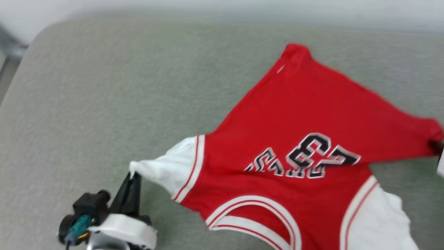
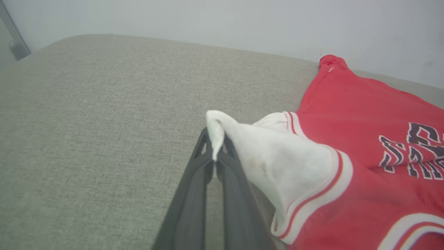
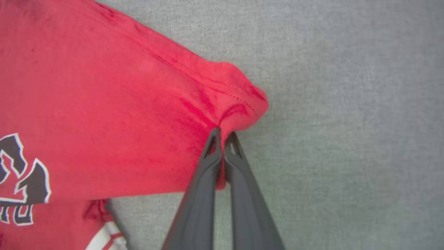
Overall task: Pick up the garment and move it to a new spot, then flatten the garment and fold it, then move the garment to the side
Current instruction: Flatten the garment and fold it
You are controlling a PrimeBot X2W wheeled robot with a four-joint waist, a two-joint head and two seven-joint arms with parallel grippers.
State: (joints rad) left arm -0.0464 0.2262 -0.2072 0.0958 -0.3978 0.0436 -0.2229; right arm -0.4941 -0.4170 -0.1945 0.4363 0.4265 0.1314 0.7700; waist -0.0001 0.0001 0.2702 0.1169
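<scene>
The garment point(image 1: 298, 114) is a red jersey with white sleeves and the number 23, spread across the grey-green cushion with its collar toward me. My left gripper point(image 1: 133, 177) is at the lower left, shut on the tip of the white sleeve point(image 2: 263, 156) and pulling it taut; in the left wrist view the left gripper point(image 2: 215, 139) pinches that cloth between its dark fingers. My right gripper point(image 3: 223, 133) is shut on a bunched red hem corner point(image 3: 239, 104) of the garment point(image 3: 104, 104). That corner reaches the head view's right edge.
The padded grey-green surface point(image 1: 104, 104) stretches wide to the left and back of the jersey. Its rounded far edge meets a pale wall point(image 2: 222, 21). A dark frame piece point(image 1: 10, 52) stands beyond the left corner.
</scene>
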